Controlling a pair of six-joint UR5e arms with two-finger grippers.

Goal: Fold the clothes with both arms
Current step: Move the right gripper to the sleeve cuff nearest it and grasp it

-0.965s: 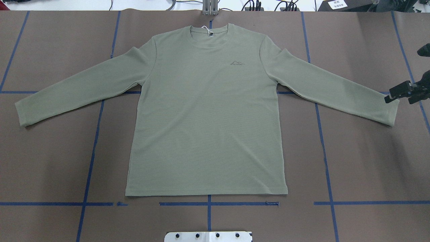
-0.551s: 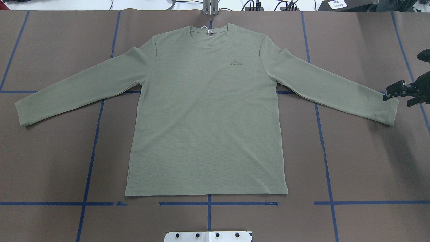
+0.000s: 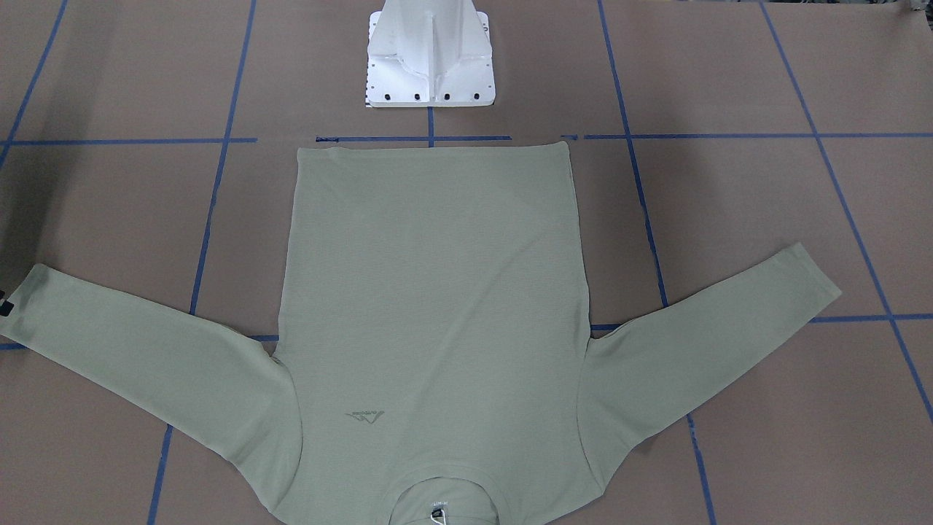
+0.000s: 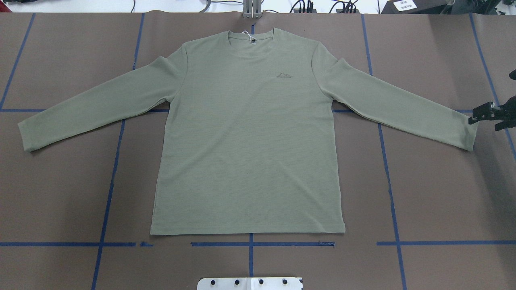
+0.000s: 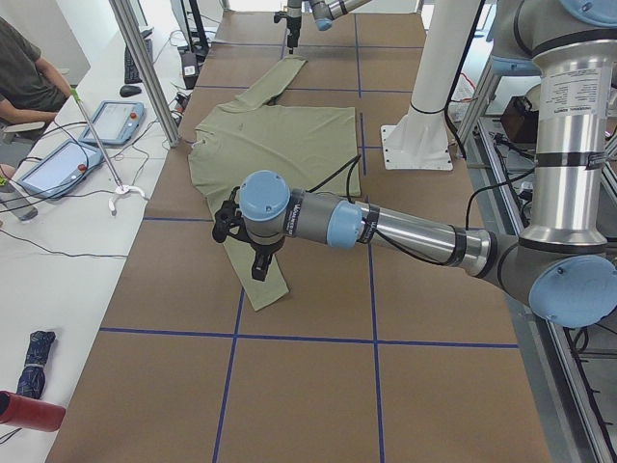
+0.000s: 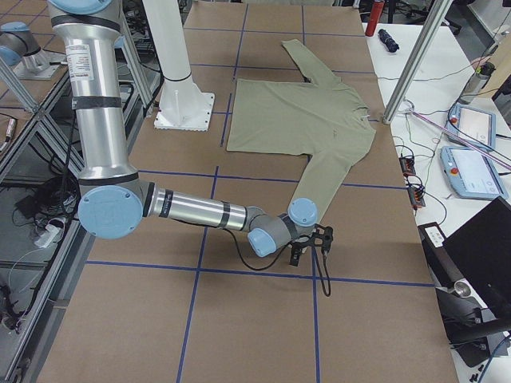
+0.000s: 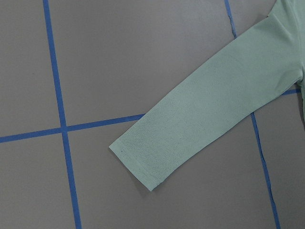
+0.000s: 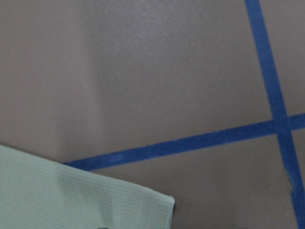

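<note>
Spread flat, front up, on the brown table (image 4: 443,193) marked with blue tape: pale sage-green long-sleeve knit shirt (image 4: 250,141), collar away from the robot, both sleeves angled outward. At the cuff on the robot's right, black two-finger right gripper (image 4: 485,121), fingers spread apart, one tip at the cuff's edge. Above the opposite sleeve end, black left gripper (image 5: 258,262); cannot tell whether spread or pressed together.
</note>
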